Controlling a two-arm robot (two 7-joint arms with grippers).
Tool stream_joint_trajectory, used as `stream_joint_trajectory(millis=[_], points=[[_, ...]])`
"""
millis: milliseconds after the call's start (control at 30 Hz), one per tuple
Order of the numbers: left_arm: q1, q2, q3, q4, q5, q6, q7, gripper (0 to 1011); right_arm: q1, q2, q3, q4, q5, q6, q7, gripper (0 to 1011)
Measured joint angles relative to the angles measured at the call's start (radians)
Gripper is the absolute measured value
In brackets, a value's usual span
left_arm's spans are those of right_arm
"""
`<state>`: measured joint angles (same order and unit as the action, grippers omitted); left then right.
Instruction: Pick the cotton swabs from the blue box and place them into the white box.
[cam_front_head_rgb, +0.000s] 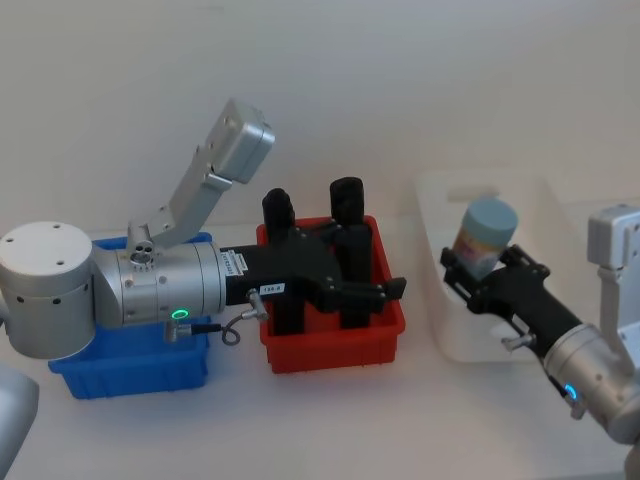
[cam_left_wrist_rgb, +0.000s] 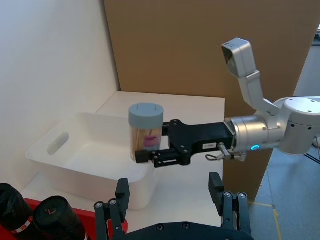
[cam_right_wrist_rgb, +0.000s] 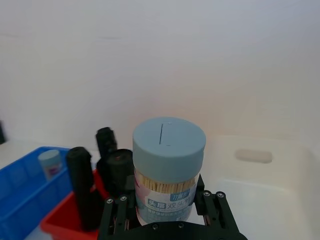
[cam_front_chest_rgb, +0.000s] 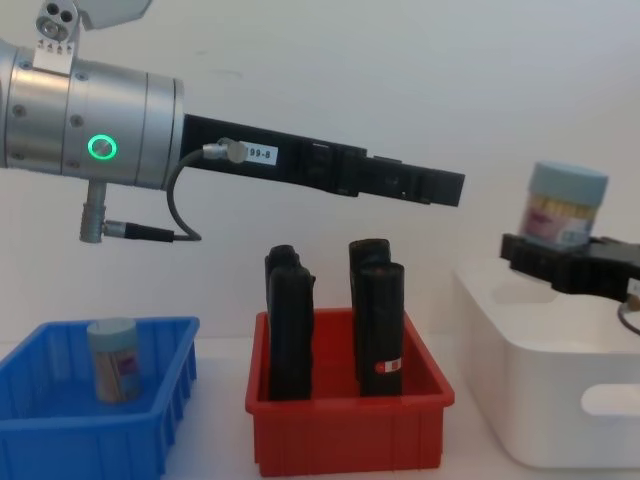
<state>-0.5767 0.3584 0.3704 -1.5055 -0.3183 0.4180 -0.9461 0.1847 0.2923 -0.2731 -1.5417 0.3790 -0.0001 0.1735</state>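
My right gripper (cam_front_head_rgb: 478, 268) is shut on a cotton swab jar (cam_front_head_rgb: 487, 235) with a pale blue lid, upright in the air. It hangs over the white box (cam_front_head_rgb: 440, 330), close to the wall nearest the red bin; the chest view shows the jar (cam_front_chest_rgb: 565, 205) above the rim of the white box (cam_front_chest_rgb: 540, 400). A second cotton swab jar (cam_front_chest_rgb: 112, 360) stands in the blue box (cam_front_chest_rgb: 100, 440) at the left. My left gripper (cam_front_head_rgb: 385, 290) hovers open and empty over the red bin, and its fingers (cam_left_wrist_rgb: 122, 192) stand well apart.
The red bin (cam_front_head_rgb: 335, 350) sits between the blue box (cam_front_head_rgb: 130, 375) and the white box and holds several tall black upright objects (cam_front_chest_rgb: 288, 320). My left arm stretches across above the blue box and the red bin. A brown board (cam_left_wrist_rgb: 210, 50) stands beyond the table.
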Motion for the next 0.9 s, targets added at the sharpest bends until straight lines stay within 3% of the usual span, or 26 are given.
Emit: stream_joint_trajectory(millis=[433, 900], points=[[0.000, 0.000, 0.000, 0.000, 0.000, 0.000, 0.000, 1004, 0.161, -0.046, 0.030, 0.266, -0.045, -0.049, -0.063, 644], [0.000, 0.000, 0.000, 0.000, 0.000, 0.000, 0.000, 1004, 0.277, -0.083, 0.038, 0.470, -0.043, -0.041, -0.004, 644]])
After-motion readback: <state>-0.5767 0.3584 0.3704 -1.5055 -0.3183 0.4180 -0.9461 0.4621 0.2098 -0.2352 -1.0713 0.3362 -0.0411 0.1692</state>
